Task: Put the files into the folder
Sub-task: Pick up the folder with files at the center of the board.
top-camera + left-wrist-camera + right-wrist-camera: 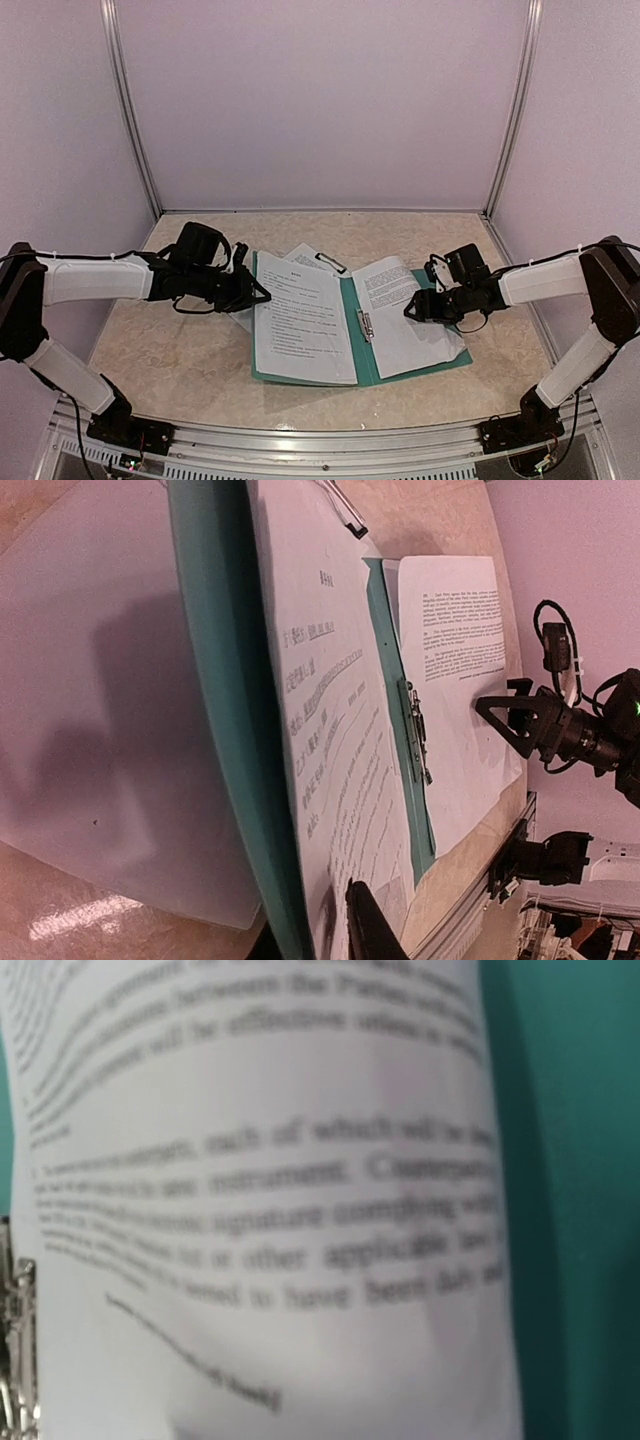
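The folder [366, 368] lies open on the table [180, 360], near the front edge and between the two arms. Its contents are two sheets of paper. One sheet [300, 320] covers the left half almost squarely, printed side up. The other sheet [405, 320] lies on the right half at a skew, with its far corner reaching past the green card. The metal clip [365, 325] sits along the spine between them, and neither sheet is under it.

A third sheet [305, 255] pokes out behind the folder's far edge, outside it, beside a small black clip [330, 263]. A pale board [100, 730] lies beneath the folder's left side.

The left gripper [260, 294] is at the folder's left edge. In its wrist view the green cover and the sheet on it pass between the two fingers [370, 925] – one above the paper, one below the card – so it looks clamped on that edge, which is raised off the board.

The right gripper [412, 309] is low over the right-hand sheet, tips at the paper. Its wrist view shows only blurred print, green card and a sliver of the clip [15, 1360]. None of the views shows whether its fingers are parted or closed.
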Action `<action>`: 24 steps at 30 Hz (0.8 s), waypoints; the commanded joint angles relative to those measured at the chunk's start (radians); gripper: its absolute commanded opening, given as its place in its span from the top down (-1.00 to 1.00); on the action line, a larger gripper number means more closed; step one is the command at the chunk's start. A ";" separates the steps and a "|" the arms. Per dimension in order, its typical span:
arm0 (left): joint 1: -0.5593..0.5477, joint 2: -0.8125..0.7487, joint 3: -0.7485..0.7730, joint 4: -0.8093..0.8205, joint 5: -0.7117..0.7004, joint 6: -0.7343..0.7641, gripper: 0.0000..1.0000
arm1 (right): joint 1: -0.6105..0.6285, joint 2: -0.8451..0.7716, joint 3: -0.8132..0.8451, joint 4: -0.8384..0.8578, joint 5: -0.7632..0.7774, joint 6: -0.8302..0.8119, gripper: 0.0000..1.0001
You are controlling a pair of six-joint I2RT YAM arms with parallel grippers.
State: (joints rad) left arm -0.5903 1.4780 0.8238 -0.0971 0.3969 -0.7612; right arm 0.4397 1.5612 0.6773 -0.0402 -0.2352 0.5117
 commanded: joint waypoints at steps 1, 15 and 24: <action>-0.004 0.003 0.054 -0.071 -0.011 0.016 0.82 | 0.017 -0.004 -0.003 -0.153 0.012 -0.015 -0.46; 0.022 -0.004 0.265 -0.415 -0.007 0.120 1.00 | 0.016 -0.139 0.103 -0.326 0.111 -0.085 -0.64; 0.047 -0.051 0.475 -0.731 -0.056 0.217 1.00 | 0.016 -0.102 0.070 -0.265 0.120 -0.102 -0.69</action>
State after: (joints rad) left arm -0.5632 1.4742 1.2060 -0.6411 0.3702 -0.6205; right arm 0.4450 1.4307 0.7712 -0.3313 -0.1268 0.4278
